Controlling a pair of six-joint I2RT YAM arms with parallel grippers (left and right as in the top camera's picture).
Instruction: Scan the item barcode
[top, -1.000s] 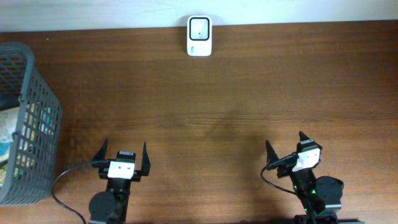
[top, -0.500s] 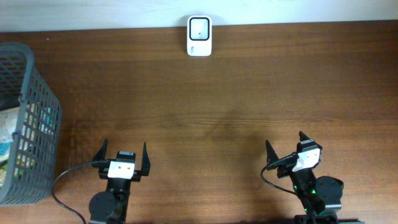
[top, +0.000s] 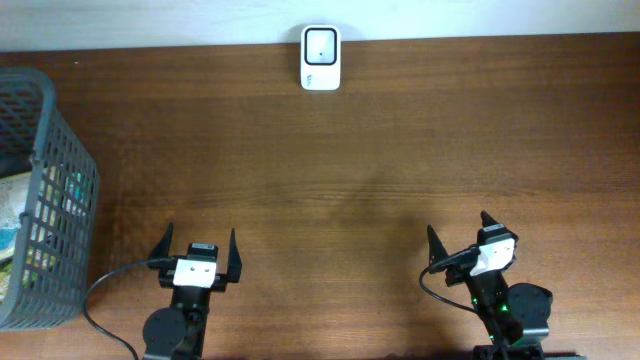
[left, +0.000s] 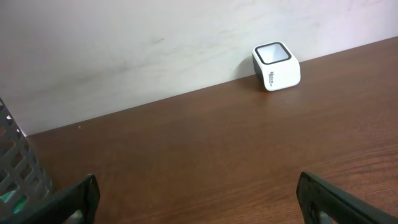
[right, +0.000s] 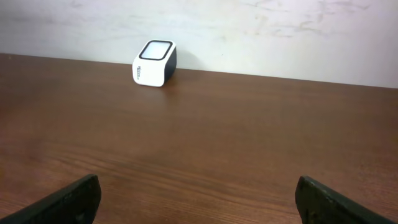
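At the table's (top: 400, 150) near edge, left hand (top: 200, 236) and right hand (top: 458, 226) gape empty, facing the scanner (top: 320, 58).

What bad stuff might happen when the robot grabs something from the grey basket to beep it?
1. The grey plastic mesh basket has tall walls; the open left claw might snag the mesh or tip it reaching the items inside.
2. The small white box-shaped scanner sits far off by the back wall, so an item might slip on the way or show its barcode wrongly.
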